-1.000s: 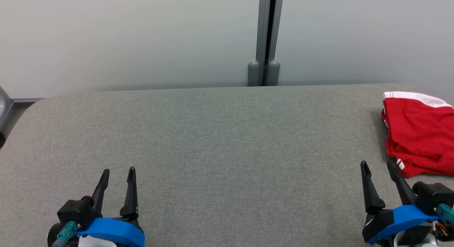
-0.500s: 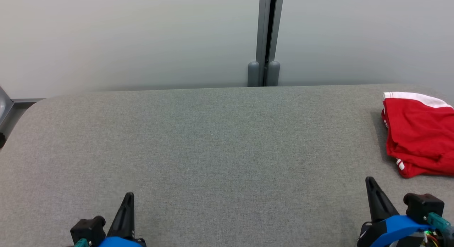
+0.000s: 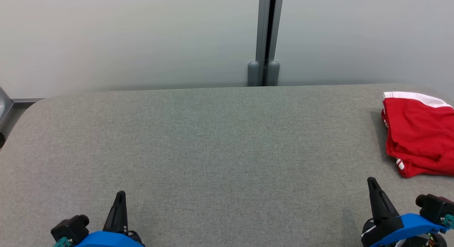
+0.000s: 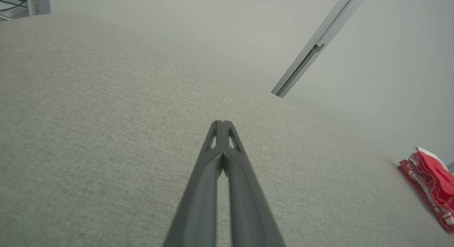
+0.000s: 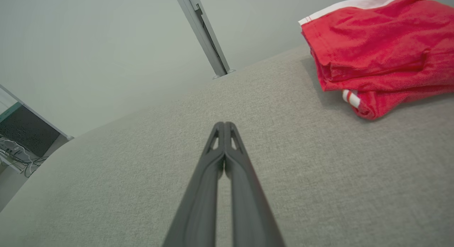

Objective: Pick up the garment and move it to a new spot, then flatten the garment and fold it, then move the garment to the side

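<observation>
Garment (image 3: 418, 133) at the right end of the table (image 3: 220, 144), grippers along the near edge.

The garment lies on the table toward its back right corner. The left gripper (image 3: 120, 195) sits at the near left and the right gripper (image 3: 371, 181) at the near right, in front of the garment and slightly to its left, apart from it. A wall (image 3: 124, 38) stands behind the table, with an upright post (image 3: 267, 38) behind the middle of its back edge.

You have one red folded cloth garment with white trim (image 3: 418, 133) and one grey fabric-covered table (image 3: 212, 151). You can count two grippers with long dark fingers: the left gripper (image 3: 120, 194) and the right gripper (image 3: 371, 181). There is one grey metal post (image 3: 268, 34), with two rounded grey caps (image 3: 253, 73) at its foot.
</observation>
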Robot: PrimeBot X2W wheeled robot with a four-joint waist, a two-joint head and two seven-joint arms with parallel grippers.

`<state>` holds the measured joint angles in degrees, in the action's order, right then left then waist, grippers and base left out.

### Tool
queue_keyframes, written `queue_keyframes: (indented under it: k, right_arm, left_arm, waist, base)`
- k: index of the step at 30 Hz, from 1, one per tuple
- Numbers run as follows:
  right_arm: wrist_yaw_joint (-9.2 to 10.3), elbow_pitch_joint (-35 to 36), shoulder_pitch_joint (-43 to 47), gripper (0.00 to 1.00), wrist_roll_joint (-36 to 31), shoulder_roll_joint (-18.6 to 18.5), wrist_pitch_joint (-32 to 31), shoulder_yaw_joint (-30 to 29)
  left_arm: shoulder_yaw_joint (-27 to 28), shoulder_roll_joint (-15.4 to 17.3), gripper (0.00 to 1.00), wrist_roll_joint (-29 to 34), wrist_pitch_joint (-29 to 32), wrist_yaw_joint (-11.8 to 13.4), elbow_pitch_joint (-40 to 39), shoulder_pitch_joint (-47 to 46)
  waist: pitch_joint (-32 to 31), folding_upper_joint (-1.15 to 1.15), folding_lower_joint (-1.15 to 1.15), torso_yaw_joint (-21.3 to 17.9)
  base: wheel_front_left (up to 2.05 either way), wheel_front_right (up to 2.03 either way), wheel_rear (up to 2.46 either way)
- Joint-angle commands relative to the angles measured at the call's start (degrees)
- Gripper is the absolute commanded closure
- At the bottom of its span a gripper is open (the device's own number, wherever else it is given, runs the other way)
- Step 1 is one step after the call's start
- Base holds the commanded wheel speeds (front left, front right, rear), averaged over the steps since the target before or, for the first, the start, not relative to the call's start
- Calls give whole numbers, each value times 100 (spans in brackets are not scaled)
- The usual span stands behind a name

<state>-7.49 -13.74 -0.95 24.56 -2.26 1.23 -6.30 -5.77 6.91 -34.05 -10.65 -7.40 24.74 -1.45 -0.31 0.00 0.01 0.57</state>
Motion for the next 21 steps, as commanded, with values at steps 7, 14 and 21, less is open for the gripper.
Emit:
queue_keyframes:
  k: [7, 14, 21]
  right_arm:
    - [0, 89, -186, 100, 875, -32, -98, -4]
    - [0, 82, -221, 100, 1407, -36, -159, -5]
    - [0, 72, -262, 100, 1987, -41, -222, -8]
  left_arm:
    - [197, -31, 100, -742, 206, -3, -229, -224]
    - [293, -63, 100, -1200, 344, -4, -307, -250]
    - [396, -98, 100, -1699, 491, -4, -393, -283]
  waist:
    - [4, 0, -1, -4]
    - [6, 0, -1, -7]
    - [9, 0, -1, -11]
  base:
    - [0, 0, 0]
    - [0, 0, 0]
    - [0, 0, 0]
